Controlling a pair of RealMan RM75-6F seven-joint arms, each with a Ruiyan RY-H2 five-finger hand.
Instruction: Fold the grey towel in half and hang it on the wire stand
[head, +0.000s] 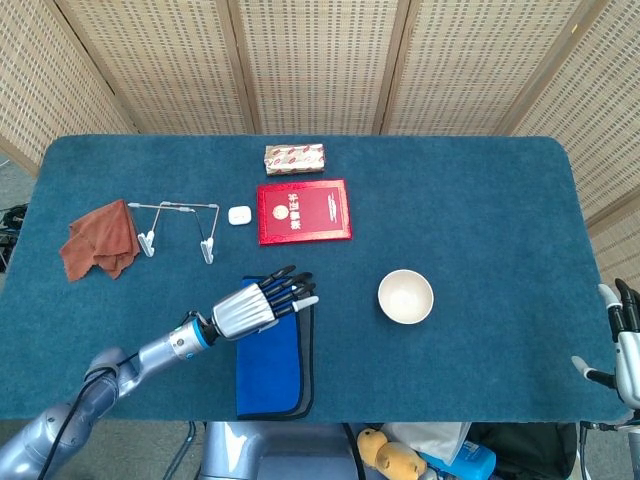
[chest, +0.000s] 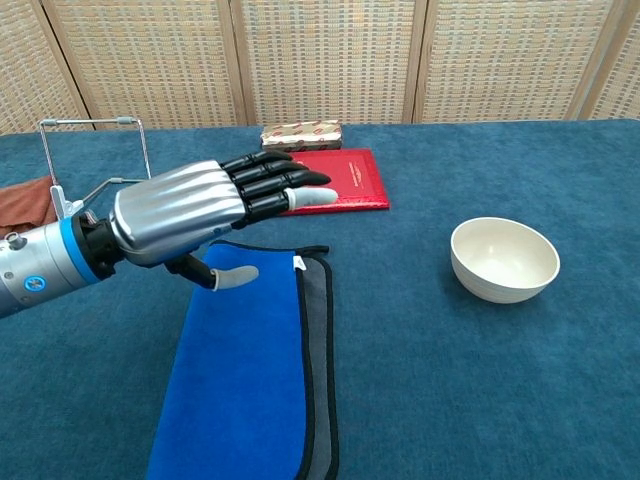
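The towel (head: 270, 352) lies flat at the table's near edge, folded lengthwise, its blue side up and a grey strip (chest: 318, 380) showing along its right edge. My left hand (head: 262, 303) hovers over the towel's far end, fingers stretched out and holding nothing; the chest view shows this left hand (chest: 200, 205) raised above the cloth. The wire stand (head: 180, 225) stands upright to the far left, and in the chest view the wire stand (chest: 88, 122) is partly hidden behind the hand. My right hand (head: 622, 340) stays at the table's near right corner, empty.
A brown cloth (head: 100, 240) lies left of the stand. A small white case (head: 239, 215), a red booklet (head: 303, 211) and a patterned box (head: 294, 158) sit beyond the towel. A white bowl (head: 405, 296) stands to the towel's right.
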